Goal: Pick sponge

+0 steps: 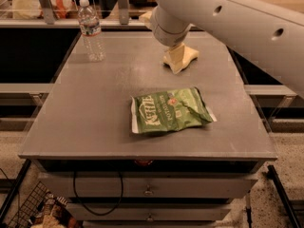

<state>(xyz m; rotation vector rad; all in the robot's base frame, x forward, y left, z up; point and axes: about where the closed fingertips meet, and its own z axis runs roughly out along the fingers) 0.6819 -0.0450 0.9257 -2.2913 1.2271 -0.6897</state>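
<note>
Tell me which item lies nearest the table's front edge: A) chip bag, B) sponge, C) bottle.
A: the chip bag lies nearest the front of the table, while the bottle stands at the far left corner and the tool is at the sponge near the far edge.

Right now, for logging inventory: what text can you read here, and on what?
"Kettle": big white word on the green chip bag; smaller print unreadable.
Water bottle label: too blurred to read.
Gripper, at the sponge behind the bag: no text.
</note>
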